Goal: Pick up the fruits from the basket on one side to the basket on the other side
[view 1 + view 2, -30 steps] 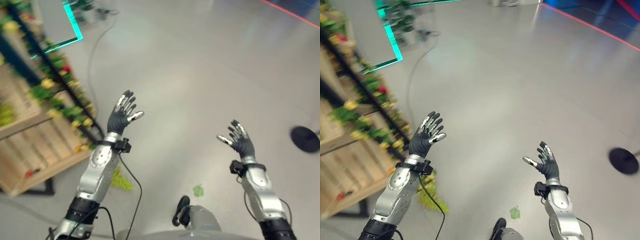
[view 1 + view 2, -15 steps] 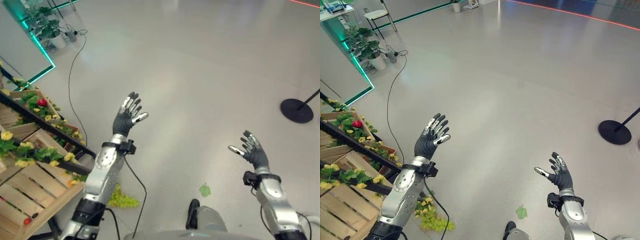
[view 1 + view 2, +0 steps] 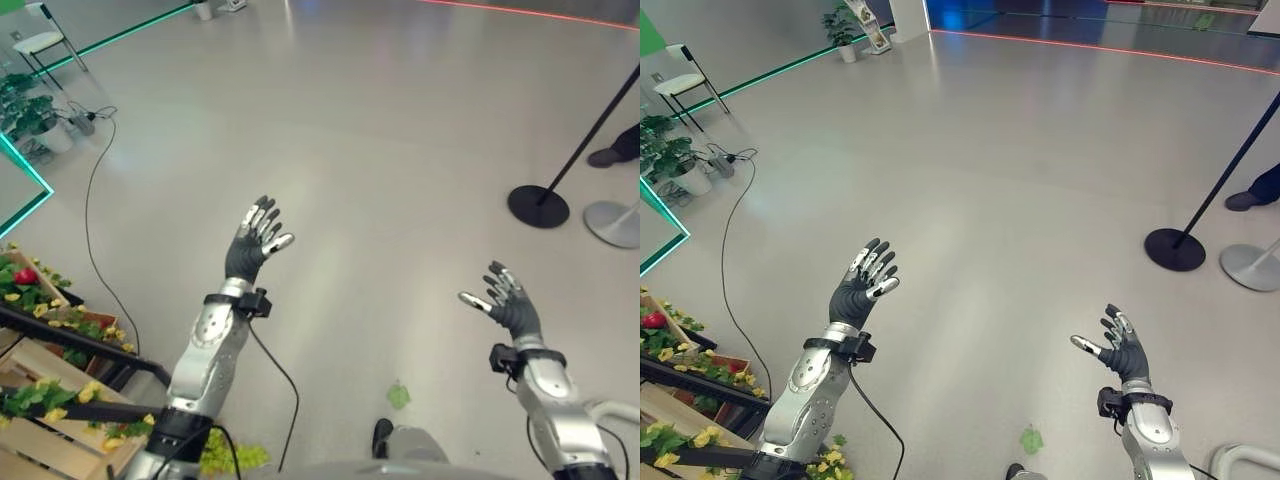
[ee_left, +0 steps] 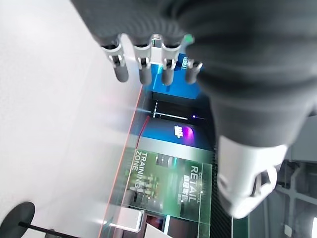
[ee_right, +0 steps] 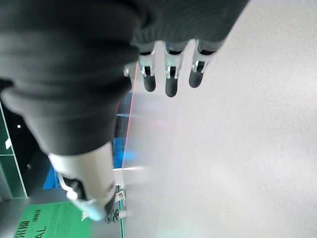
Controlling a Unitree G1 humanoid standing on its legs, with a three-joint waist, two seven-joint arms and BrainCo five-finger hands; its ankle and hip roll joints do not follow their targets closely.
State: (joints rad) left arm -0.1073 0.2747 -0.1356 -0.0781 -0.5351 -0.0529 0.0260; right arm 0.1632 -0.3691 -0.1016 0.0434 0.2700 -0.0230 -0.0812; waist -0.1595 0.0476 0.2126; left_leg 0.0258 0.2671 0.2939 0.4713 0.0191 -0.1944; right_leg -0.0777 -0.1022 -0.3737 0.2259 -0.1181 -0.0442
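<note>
My left hand (image 3: 248,252) is raised over the bare grey floor, fingers spread straight and holding nothing. My right hand (image 3: 506,306) hangs lower on the right, also open and empty. In the left wrist view the left hand's fingers (image 4: 143,67) point out straight over the floor. The right wrist view shows the right hand's fingers (image 5: 169,78) extended the same way. A wooden crate stand (image 3: 45,440) with yellow flowers, green leaves and a red fruit (image 3: 24,276) sits at the lower left edge.
A black stanchion base (image 3: 537,205) with its pole stands at the right, with a grey round base (image 3: 612,222) and a person's shoe (image 3: 606,157) beyond it. A black cable (image 3: 92,210), potted plants (image 3: 670,160) and a chair (image 3: 688,82) are at the far left. A green leaf (image 3: 398,396) lies on the floor.
The camera has swung away from the crate stand, which has slid toward the lower left edge. More open floor and the stanchion now show. Both hands stay raised and open.
</note>
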